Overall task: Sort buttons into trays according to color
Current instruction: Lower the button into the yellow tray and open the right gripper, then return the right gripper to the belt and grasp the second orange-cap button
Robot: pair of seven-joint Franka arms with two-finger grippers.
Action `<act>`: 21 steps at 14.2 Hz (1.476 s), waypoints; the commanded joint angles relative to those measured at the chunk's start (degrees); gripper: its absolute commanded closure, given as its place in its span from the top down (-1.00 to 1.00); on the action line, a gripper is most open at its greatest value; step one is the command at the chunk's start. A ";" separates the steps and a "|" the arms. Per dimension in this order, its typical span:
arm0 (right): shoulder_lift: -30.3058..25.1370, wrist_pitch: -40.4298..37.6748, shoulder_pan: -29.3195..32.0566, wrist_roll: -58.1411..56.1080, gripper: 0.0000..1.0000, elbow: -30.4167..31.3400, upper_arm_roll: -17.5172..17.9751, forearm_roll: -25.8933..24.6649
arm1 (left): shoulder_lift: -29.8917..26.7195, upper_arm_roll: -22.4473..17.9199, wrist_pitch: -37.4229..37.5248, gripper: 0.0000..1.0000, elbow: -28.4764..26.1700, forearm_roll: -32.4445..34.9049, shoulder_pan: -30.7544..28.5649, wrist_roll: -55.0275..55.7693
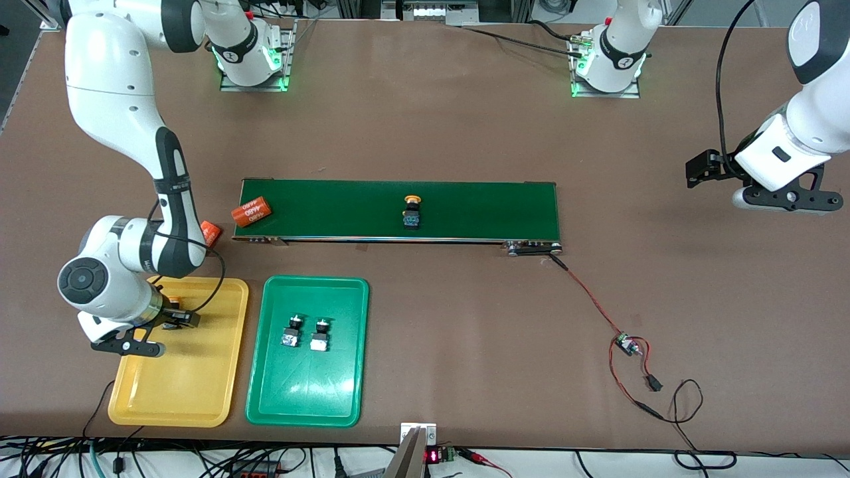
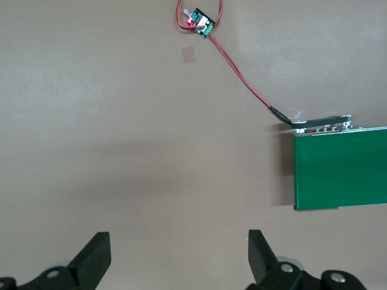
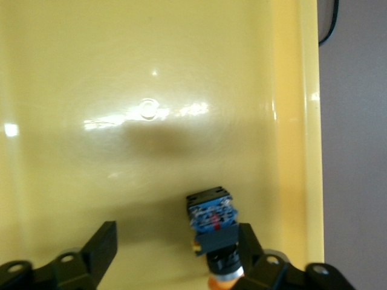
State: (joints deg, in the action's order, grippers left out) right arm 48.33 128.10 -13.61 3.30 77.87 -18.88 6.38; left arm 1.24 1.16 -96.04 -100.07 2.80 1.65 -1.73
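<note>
Landmark: the conveyor belt [image 1: 398, 210], a long flat dark-green strip with a matte surface, lying across the middle of the brown table [image 1: 465, 133].

Yellow tray [image 1: 179, 392]: shallow glossy plastic rectangle with rounded corners and a raised rim, nearer to the front camera than the belt, at the right arm's end of it.

Green tray [image 1: 307, 405]: same shape and sheen, just beside the yellow tray, also nearer to the camera than the belt.

Right gripper [image 3: 175, 241]: low over the yellow tray; its black fingers stand wide apart, gripping nothing.

Button in yellow tray [image 3: 211, 223]: black blocky body with a blue face and an orange cap, lying in the tray right beside one finger of the right gripper; whether it touches the finger I cannot tell.

Green-tray buttons: two small black switches, one [image 1: 291, 330] and the other [image 1: 320, 334], side by side and apart in the green tray.

Button on belt [image 1: 412, 210]: black body with a rounded yellow-orange cap, on the belt near its middle.

Orange cylinders: one with white print [image 1: 252, 210] on the belt's end toward the right arm; another [image 1: 210, 233] on the table just off that end.

Left gripper [image 2: 178, 257]: waits in the air over bare table past the belt's left-arm end, dark fingers spread wide and empty.

Circuit board [image 1: 624, 344]: small, on red wires running from the belt's corner.
</note>
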 commanded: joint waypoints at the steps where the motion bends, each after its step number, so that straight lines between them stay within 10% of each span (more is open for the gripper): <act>1: -6.91 -7.05 -2.11 -0.75 1.00 0.70 0.43 1.09 | 0.87 0.08 0.68 1.00 1.63 -0.34 -0.15 -0.38; 8: -16.41 -25.17 -14.66 7.04 1.00 2.19 0.43 2.58 | 0.87 0.08 0.68 1.00 1.63 -0.26 -0.24 -0.38; 21: -17.21 -24.30 -33.31 22.61 1.00 8.08 0.43 7.24 | 0.87 0.08 0.68 1.00 1.72 -0.17 0.11 -0.30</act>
State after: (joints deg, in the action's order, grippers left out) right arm 32.55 102.99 -44.40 23.53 83.57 -17.98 12.88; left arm 1.33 1.19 -96.04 -100.02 2.80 1.70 -1.73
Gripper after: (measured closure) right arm 0.000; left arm 0.000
